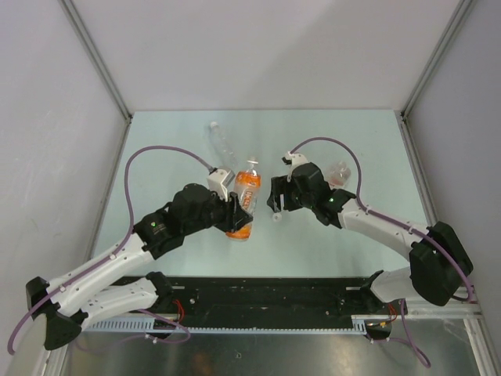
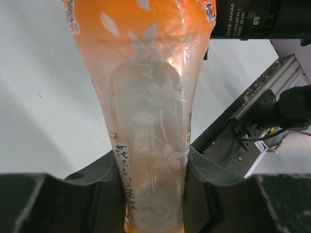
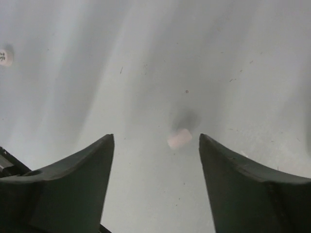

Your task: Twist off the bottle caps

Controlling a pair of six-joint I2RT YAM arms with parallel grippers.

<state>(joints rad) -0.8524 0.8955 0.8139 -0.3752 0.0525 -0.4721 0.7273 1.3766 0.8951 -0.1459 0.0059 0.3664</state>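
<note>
From above: the left tool [image 1: 240, 213] is clamped on the orange bottle [image 1: 246, 196], which it holds over the middle of the pale worktop [image 1: 172, 141]. The right tool [image 1: 275, 205] hangs just beside the bottle, with a small white cap [image 1: 276, 218] directly beneath it. A clear bottle [image 1: 223, 145] lies on its side farther back, its near end right behind the left tool. Its far end looks white, so it is probably capped. A third bottle [image 1: 340, 171] shows only in part behind the right arm, and its neck cannot be made out.

Left wrist: the orange bottle fills the view, its flower-printed wrap pinched between the two dark fingers [image 2: 92, 194] low on the body. The neck is out of frame, so this view does not show whether the cap is on.

Right wrist: the right tool's jaws stand wide apart and hold nothing. The white cap, blurred, sits between and beyond them against the bare worktop. Whether it is resting or in the air cannot be told. A small white object [image 3: 5, 57] at the left edge is too small to name.

As a judgement, one cap looks to be off and let go, most likely the orange bottle's. The clear bottle and the half-hidden one appear to remain to be opened.
</note>
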